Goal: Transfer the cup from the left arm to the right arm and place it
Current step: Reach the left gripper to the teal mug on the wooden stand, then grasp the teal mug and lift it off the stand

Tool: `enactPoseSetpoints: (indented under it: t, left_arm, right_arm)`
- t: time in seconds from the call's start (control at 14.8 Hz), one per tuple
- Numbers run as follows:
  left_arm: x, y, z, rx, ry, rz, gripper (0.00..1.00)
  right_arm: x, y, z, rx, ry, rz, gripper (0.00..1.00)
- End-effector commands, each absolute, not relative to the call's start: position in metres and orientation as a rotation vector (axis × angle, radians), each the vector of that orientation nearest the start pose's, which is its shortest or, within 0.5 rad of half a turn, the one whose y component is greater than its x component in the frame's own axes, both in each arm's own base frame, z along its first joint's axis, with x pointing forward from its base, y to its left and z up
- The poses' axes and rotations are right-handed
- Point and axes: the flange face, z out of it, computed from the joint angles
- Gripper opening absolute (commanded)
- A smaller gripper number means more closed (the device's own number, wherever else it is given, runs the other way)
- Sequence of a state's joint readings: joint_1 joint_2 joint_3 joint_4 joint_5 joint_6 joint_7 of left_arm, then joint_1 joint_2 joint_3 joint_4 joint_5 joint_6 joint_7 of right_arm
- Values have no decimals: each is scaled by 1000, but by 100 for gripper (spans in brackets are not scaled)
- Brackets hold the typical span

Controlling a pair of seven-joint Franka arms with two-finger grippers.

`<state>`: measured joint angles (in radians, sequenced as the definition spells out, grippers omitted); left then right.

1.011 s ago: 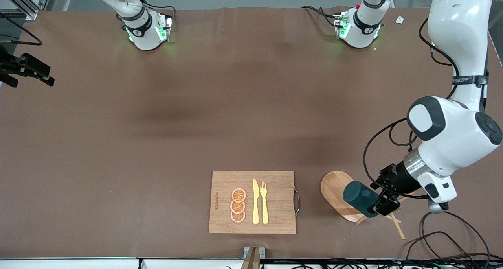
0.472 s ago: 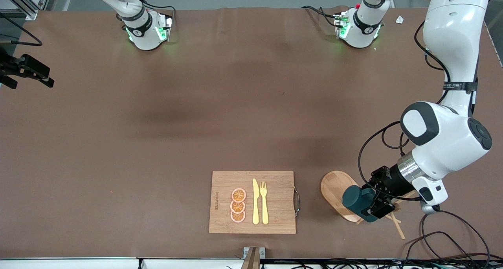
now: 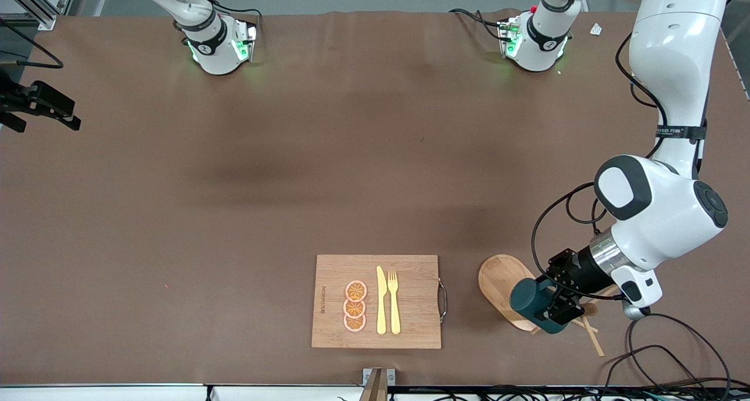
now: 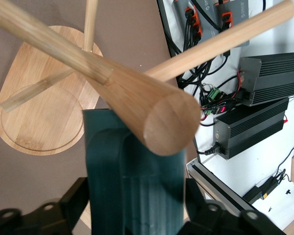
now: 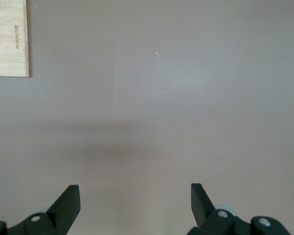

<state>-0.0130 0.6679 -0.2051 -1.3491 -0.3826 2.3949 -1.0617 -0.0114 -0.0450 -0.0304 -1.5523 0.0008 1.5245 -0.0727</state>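
The dark teal cup (image 3: 529,298) hangs tilted on a wooden peg stand (image 3: 498,277), near the front edge at the left arm's end of the table. My left gripper (image 3: 549,308) reaches in from the side and is starting to close on the cup (image 4: 132,171), one finger on each flank. The stand's thick post (image 4: 152,115) crosses just in front of the cup and hides its rim. The cup's inside does not show. My right gripper (image 5: 134,190) hangs open over bare brown table, holding nothing; that arm waits.
A bamboo cutting board (image 3: 328,295) nearer the table's middle carries three orange slices (image 3: 355,306), a yellow knife (image 3: 381,300) and a fork (image 3: 394,301). Thin wooden pegs (image 3: 590,333) stick out past the stand. Black cables (image 3: 662,354) trail by the front edge.
My left gripper slid in along the cup and its fingers began to close on the cup's sides. The cup shifted slightly on the stand. The right arm stayed still.
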Motion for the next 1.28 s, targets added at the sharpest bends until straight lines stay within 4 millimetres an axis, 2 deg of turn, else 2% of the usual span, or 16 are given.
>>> enactPoseSetpoints:
  t: [0.0,0.07,0.13,0.2,0.27,0.4,0.61,0.88,1.01,1.21]
  left_arm:
    - [757,-133,376,2144,1393,60,81]
    - [757,-133,375,2142,1395,59,78]
    - [757,-133,375,2142,1397,57,72]
    - [757,-133,376,2137,1403,56,61]
    - [756,-135,377,2136,1400,55,54]
    - [755,-138,384,2131,1395,57,51]
    - [748,-155,413,2137,1355,70,51]
    - [721,-223,442,2253,1312,69,51]
    - [700,-268,455,2360,1292,149,51]
    - [655,-364,449,2506,1211,249,51]
  right_arm:
    - [534,-25,656,-3146,-65,-33,100]
    - [534,-26,656,-3147,-62,-33,100]
    - [534,-26,656,-3147,-60,-33,100]
    - [534,-26,656,-3147,-60,-33,100]
    - [534,-26,655,-3146,-60,-29,100]
    - [534,-26,656,-3146,-60,-31,100]
    - [534,-25,656,-3146,-62,-31,100]
    - [534,-26,656,-3143,-60,-34,100]
    - [534,-26,656,-3143,-60,-34,100]
    - [534,-27,655,-3141,-58,-24,100]
